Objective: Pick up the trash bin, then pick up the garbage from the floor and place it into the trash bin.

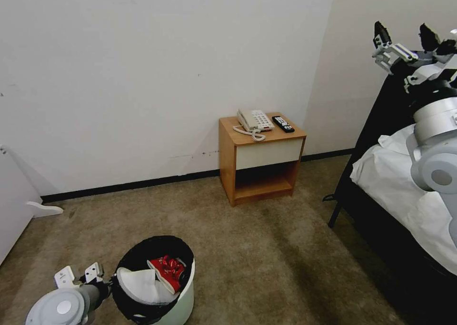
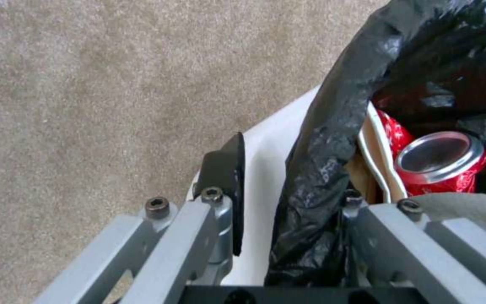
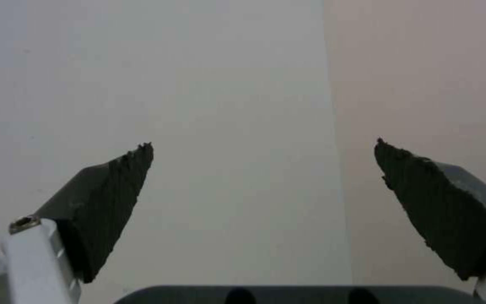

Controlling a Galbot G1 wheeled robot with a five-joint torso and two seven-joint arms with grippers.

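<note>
The trash bin, white with a black bag over its rim, hangs low at my left above the carpet. My left gripper is shut on its rim. In the left wrist view one finger lies against the bin's white wall, and the black bag covers the other. Garbage lies inside: a red can, a red packet and a white slipper. My right gripper is raised high at the right, open and empty, facing the bare wall.
A wooden nightstand with a phone and a remote stands against the wall ahead. A bed with white sheets and a black frame fills the right side. A white panel leans at the far left. Open beige carpet lies between.
</note>
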